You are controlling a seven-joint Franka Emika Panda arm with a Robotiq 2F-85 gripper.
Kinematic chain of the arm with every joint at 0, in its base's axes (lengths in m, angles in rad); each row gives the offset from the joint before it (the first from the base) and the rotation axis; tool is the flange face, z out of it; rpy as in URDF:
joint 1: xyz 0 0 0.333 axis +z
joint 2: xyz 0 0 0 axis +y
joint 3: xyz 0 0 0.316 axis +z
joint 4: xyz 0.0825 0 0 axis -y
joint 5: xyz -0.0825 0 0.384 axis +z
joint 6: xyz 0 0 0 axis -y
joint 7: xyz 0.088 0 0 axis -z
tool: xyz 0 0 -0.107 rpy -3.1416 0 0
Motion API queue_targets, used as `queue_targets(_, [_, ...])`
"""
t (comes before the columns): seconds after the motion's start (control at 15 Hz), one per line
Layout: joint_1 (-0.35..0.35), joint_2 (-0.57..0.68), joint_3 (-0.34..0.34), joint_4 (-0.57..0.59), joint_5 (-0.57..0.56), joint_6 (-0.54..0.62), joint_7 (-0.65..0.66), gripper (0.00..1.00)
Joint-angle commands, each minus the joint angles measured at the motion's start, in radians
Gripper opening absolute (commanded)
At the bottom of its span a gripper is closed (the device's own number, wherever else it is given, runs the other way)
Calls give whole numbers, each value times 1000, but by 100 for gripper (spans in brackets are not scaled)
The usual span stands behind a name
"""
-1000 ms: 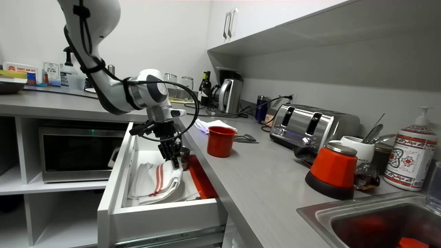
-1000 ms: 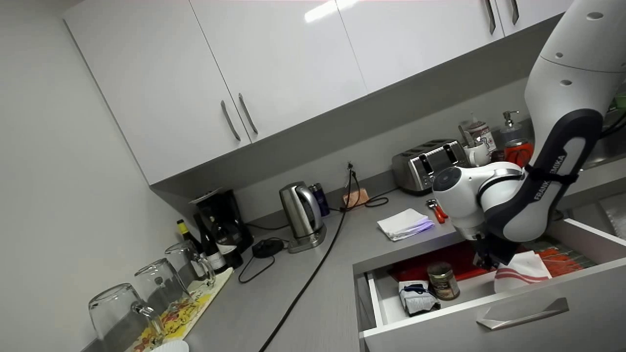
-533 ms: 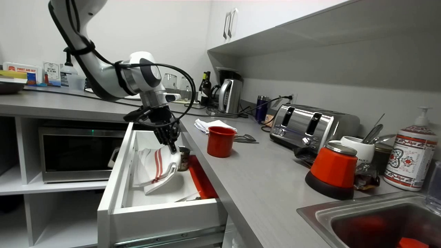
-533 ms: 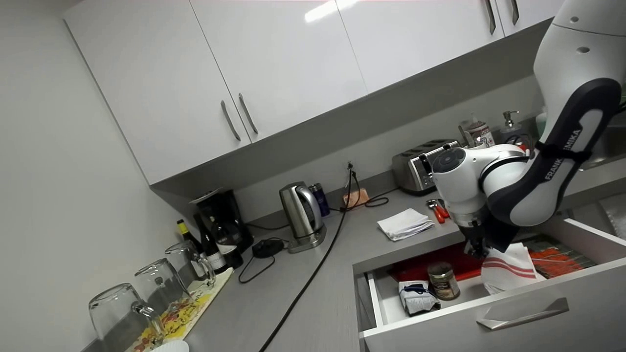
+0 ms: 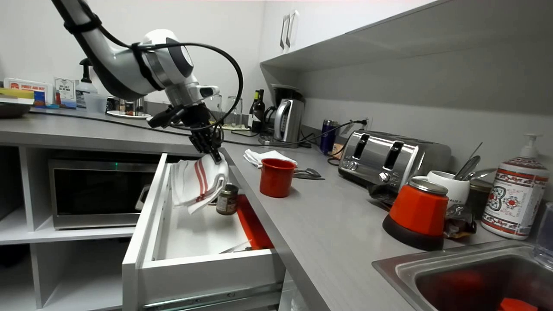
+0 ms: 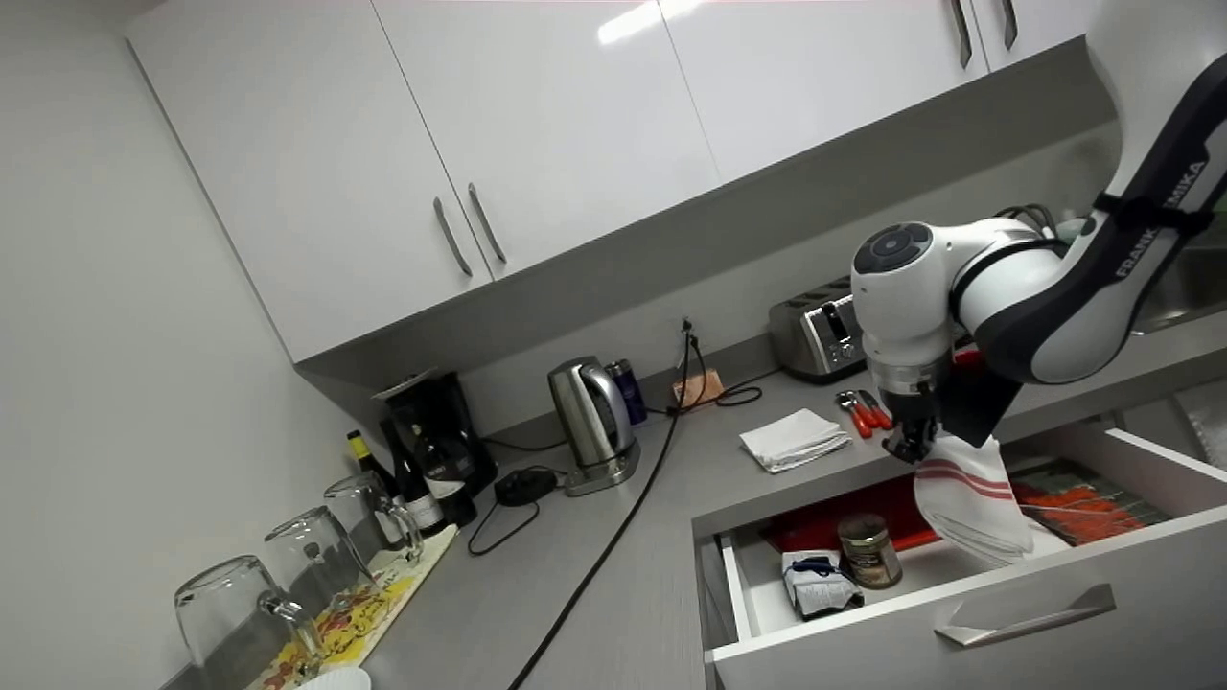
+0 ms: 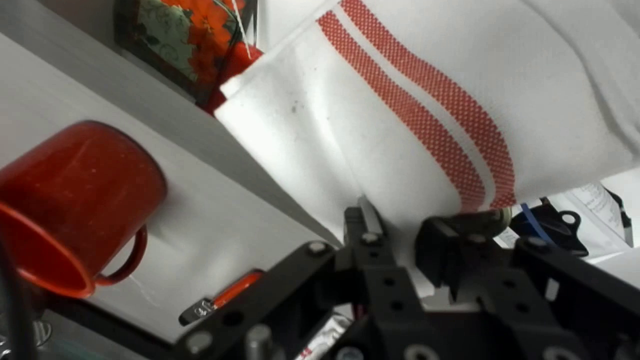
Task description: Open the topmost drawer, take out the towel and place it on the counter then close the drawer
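wrist view shows the jaws clenched on the towel [image 7: 435, 110]. swung too low over the front edge of the counter [image 7: 195, 235], it might tip the cup [image 7: 85, 195].

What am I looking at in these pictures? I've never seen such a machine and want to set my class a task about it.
The machine is a robot arm, a Franka Emika Panda. Two cameras stand outside it and view the scene from different places; a third sits on its wrist and gives the close-up. The robot's gripper pinches a white towel with red stripes, which hangs over the open topmost drawer, with a jar inside. On the grey counter you can see a red cup, a steel toaster, a kettle and a folded white cloth, separate from the one being held.
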Motion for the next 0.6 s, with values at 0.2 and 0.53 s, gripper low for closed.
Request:
queue_targets(0.2, [-7, -156, 23, -38, -195, -44, 138, 4])
queue_targets(0.53, [-59, -164, 78, 83, -331, -183, 228, 4])
